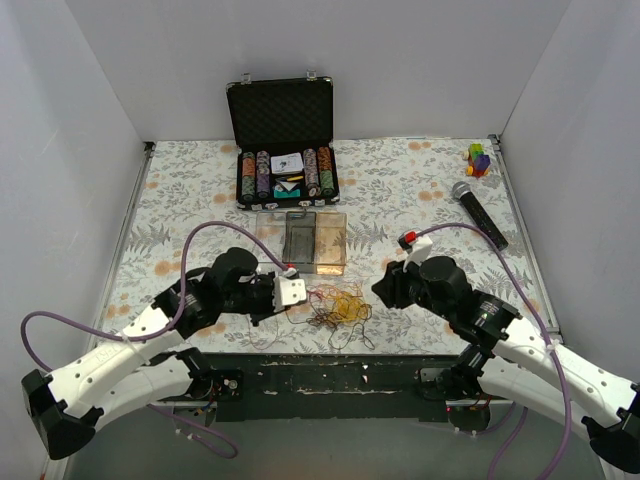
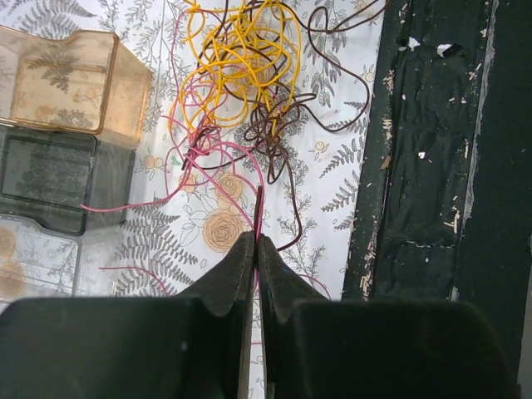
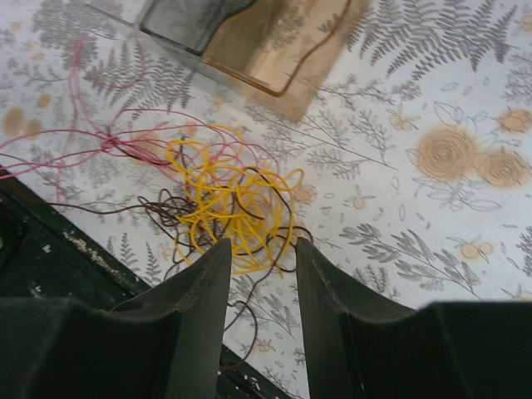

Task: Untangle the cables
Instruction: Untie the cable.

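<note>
Cables [image 1: 338,305] are lying as one loose clump on the tabletop [image 1: 420,190], near its front edge, betw. the two hands. Yellow-orange loops are sitting in the middle, dark brown ones are trailing toward the black front strip [image 1: 330,375], and pink ones are spreading out on the left arm's side.

Left hand [image 2: 255,241] is pressing its fingers together on pink strands, which are running from the clump straight into the pinch.

Right hand [image 3: 262,245] is holding its fingers apart w/ nothing gripped. The near rim of the yellow loops is showing in the gap betw. the tips; can't tell if it's touching.

Compartment box [image 1: 300,238], w/ clear, smoky grey and amber sections, is sitting just behind the clump. Further back a black case [image 1: 283,115] is standing w/ lid open, showing rows of poker chips and small cards, print too small to read. Mic [image 1: 480,213] and coloured block puzzle [image 1: 479,158] are lying at far right, well apart from the cables.
</note>
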`<action>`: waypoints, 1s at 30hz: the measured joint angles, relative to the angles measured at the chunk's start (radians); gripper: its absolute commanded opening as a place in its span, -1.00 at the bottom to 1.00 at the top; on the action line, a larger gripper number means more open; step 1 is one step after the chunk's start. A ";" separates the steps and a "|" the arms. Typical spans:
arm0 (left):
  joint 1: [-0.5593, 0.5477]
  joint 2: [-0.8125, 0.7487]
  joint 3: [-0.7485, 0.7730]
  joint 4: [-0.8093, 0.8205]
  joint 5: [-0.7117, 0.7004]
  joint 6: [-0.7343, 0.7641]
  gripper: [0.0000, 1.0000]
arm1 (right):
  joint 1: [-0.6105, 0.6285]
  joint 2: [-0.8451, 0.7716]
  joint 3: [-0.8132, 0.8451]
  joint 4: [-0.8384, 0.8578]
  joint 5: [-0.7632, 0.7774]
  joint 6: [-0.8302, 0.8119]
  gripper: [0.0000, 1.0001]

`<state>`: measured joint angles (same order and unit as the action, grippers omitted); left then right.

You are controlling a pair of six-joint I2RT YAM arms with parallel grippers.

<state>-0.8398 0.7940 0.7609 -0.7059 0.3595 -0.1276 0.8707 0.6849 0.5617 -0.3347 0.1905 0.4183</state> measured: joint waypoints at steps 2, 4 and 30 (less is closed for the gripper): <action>0.000 0.026 0.004 0.003 0.005 -0.004 -1.00 | 0.000 0.003 0.000 0.044 -0.048 -0.002 -0.05; 0.000 0.048 0.009 0.006 0.011 -0.008 -1.00 | 0.001 0.022 0.000 0.090 -0.089 -0.003 -0.03; 0.000 0.038 0.082 -0.021 0.002 -0.031 -1.00 | 0.125 0.603 0.048 0.600 -0.257 -0.079 -0.09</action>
<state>-0.8394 0.8322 0.8425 -0.7265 0.3611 -0.1585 0.9955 1.2877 0.6094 0.2657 -0.0662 0.3393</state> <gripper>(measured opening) 0.017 0.472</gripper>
